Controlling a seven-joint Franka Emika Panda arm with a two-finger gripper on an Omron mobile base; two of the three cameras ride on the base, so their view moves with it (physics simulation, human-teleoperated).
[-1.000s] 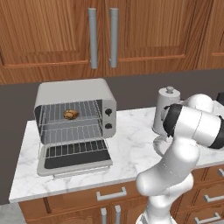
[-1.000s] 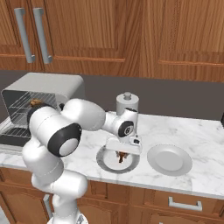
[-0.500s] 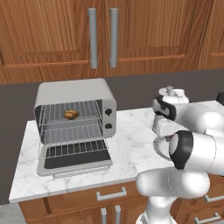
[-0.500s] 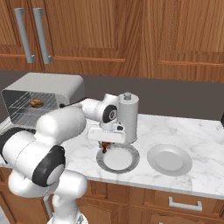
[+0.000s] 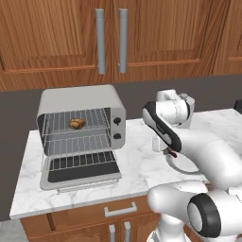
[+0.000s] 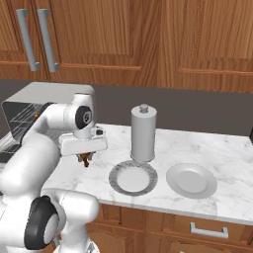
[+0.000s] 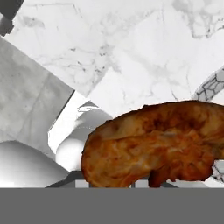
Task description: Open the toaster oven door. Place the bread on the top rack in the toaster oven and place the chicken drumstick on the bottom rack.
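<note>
Left of the hand (image 6: 86, 160), the open toaster oven (image 5: 81, 134) is seen.
The chicken drumstick (image 7: 157, 148) is pinched; the round plate lies lower, across the worktop (image 5: 137, 160).

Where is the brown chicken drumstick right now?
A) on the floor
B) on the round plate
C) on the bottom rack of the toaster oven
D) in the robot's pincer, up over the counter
D: the brown chicken drumstick hangs from the pincer above the white marble counter, left of the crackle-rimmed round plate.
</note>
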